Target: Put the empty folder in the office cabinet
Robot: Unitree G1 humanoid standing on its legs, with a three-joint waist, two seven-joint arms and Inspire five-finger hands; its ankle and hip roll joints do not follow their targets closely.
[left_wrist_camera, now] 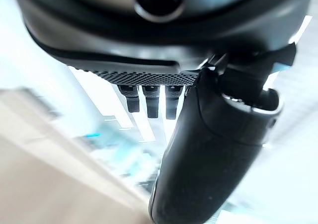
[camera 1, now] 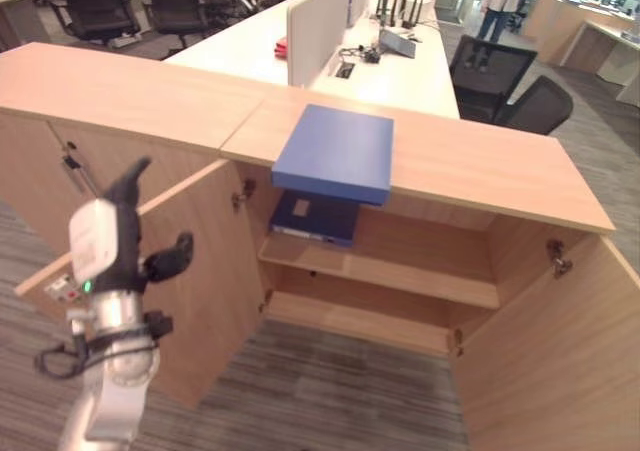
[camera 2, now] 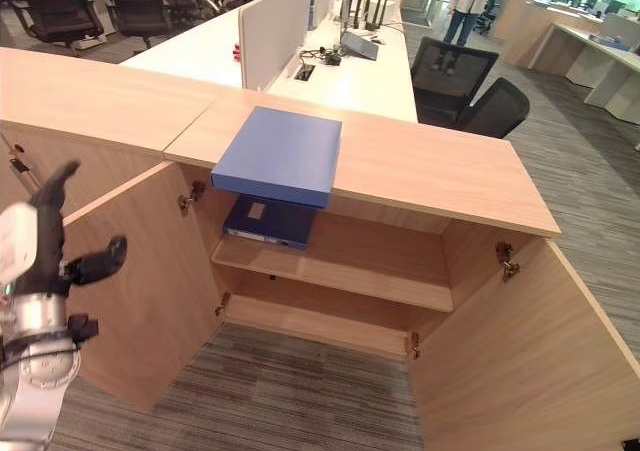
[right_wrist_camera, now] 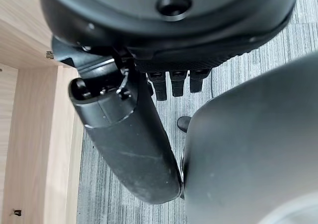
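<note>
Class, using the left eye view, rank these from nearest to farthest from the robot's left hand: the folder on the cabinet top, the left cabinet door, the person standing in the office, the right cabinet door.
1. Left door: open, just beside the left hand.
2. Folder: on the cabinet top, overhanging its front edge.
3. Right door: open, on the cabinet's far side.
4. Person: far back, beyond the desks.

Folder point(camera 1: 335, 153) on cabinet point(camera 1: 480, 166) top

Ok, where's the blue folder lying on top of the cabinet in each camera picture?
Left eye view: blue folder centre, overhanging the cabinet top's front edge.
Right eye view: same folder, left of centre.
Left wrist view: not in it.
Right wrist view: not in it.
Shared landmark: the second blue folder on the shelf directly below.
</note>
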